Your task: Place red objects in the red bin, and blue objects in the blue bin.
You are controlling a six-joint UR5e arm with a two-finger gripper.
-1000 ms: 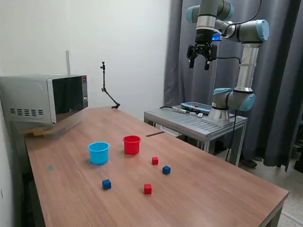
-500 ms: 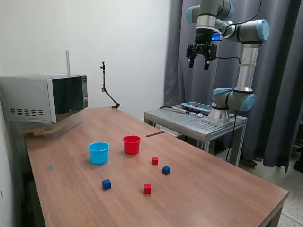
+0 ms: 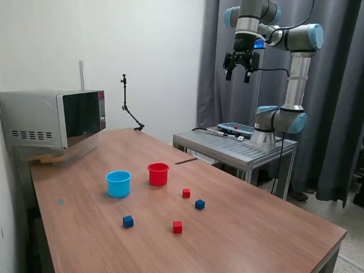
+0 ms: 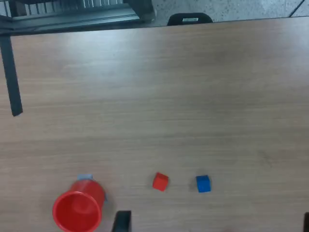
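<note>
High above the table's far side hangs my gripper (image 3: 238, 75), open and holding nothing. On the wooden table (image 3: 256, 227) stand the blue bin (image 3: 118, 183) and the red bin (image 3: 158, 173) side by side. One red cube (image 3: 186, 193) and one blue cube (image 3: 199, 204) lie just in front of the red bin. Nearer the front edge are another blue cube (image 3: 128, 222) and another red cube (image 3: 177, 227). The wrist view shows the red bin (image 4: 77, 210), a red cube (image 4: 160, 181), a blue cube (image 4: 203, 183) and two dark fingertips (image 4: 122, 222) at the picture's edge.
A microwave (image 3: 54, 116) sits at the table's far corner on the exterior view's left. A metal stand (image 3: 236, 147) carrying the arm's base and a tablet is behind the table. A strip of black tape (image 3: 186, 161) lies near the far edge. A thin black rod stand (image 3: 128, 108) rises at the back.
My gripper has stayed at the same height. The cups and cubes have not moved.
</note>
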